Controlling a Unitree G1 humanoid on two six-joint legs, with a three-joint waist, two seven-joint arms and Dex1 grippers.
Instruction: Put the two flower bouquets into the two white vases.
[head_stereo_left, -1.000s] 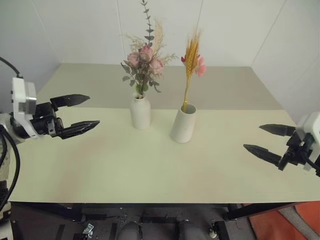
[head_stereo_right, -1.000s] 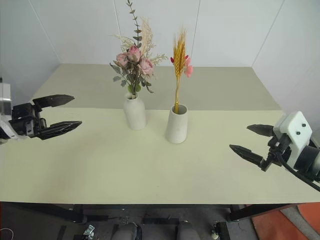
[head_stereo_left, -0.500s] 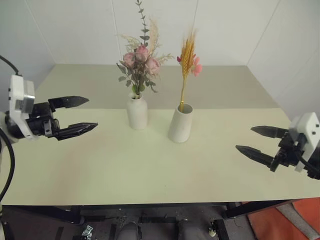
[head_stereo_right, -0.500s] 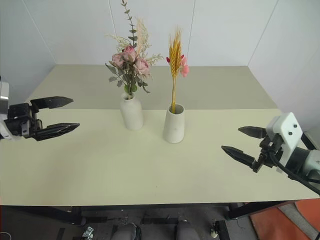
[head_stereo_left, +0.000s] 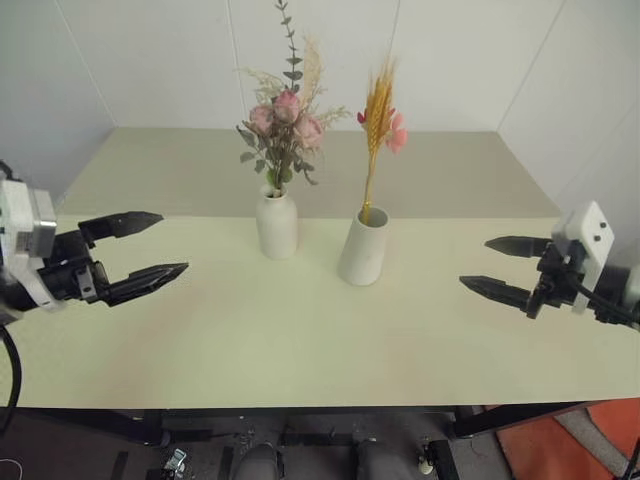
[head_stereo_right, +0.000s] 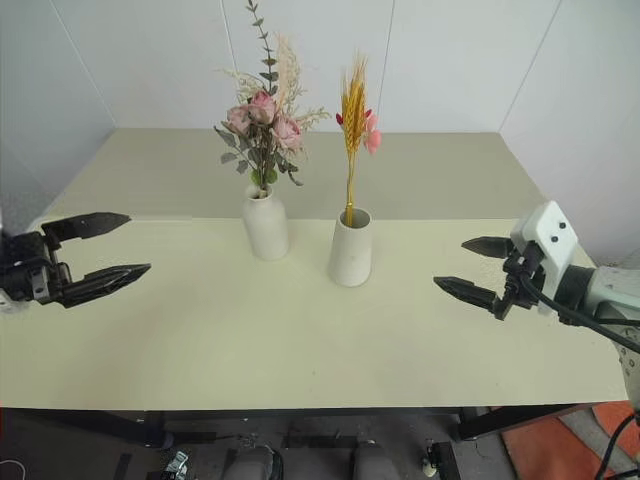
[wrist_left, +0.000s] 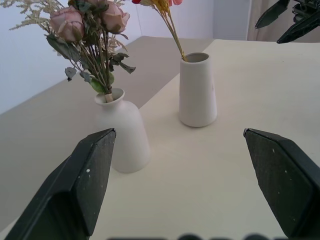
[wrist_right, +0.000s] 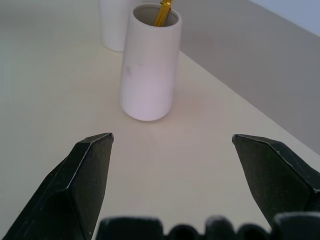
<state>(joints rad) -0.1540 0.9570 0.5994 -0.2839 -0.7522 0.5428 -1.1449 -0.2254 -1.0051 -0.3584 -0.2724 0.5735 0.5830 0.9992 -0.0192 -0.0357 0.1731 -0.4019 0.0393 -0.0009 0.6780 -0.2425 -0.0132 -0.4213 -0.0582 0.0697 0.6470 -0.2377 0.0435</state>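
A bushy bouquet of pink roses (head_stereo_left: 283, 120) stands upright in the bottle-shaped white vase (head_stereo_left: 277, 226) at mid-table. Right beside it, the slim golden wheat bunch with a small pink flower (head_stereo_left: 380, 110) stands in the tapered white vase (head_stereo_left: 362, 248). My left gripper (head_stereo_left: 152, 245) hovers open over the table's left side, well apart from the vases, nothing between its fingers. My right gripper (head_stereo_left: 497, 267) hangs open over the right side, also empty and apart. The left wrist view shows both vases, the bottle one (wrist_left: 122, 131) and the tapered one (wrist_left: 197, 90).
The pale table (head_stereo_left: 300, 340) ends in a front edge near the bottom of the eye views and runs back to white walls. A red-orange patch of floor (head_stereo_left: 600, 440) shows past the front right corner.
The left gripper has drawn back toward the table's left edge and a little lower. The right gripper has come inward toward the vases. Flowers and vases stand as before.
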